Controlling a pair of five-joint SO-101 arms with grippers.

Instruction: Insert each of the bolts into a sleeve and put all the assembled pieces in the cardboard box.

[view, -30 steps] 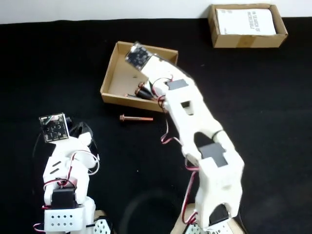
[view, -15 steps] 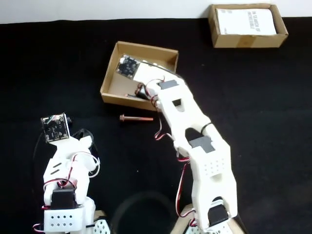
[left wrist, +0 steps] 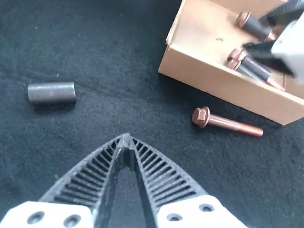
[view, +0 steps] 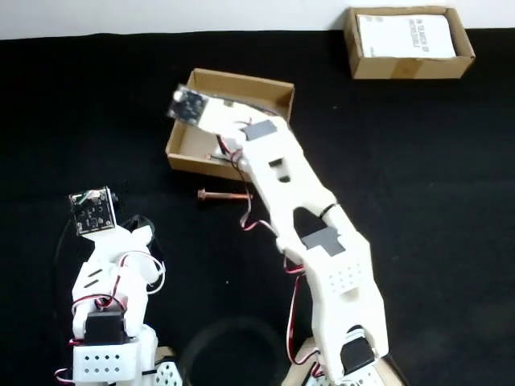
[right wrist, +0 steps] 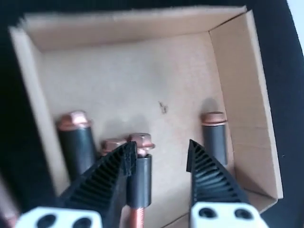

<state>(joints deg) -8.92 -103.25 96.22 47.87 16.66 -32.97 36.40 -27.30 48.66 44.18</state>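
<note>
The right pincer hangs open and empty inside the cardboard box, which sits toward the desk's back edge. Several assembled pieces lie under it, one just beside a finger, so it should rise straight up to avoid snagging that piece. One bolt lies on the desk just before the box's front wall, and a sleeve lies well apart from it. The closed, empty left pincer hovers near both. Over the last second the right arm has swung toward the box's left end, while the left arm kept still.

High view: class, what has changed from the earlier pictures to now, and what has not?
The right arm swung left across the cardboard box, its pincer open above the assembled pieces. The left arm, loose bolt and box stayed put.
</note>
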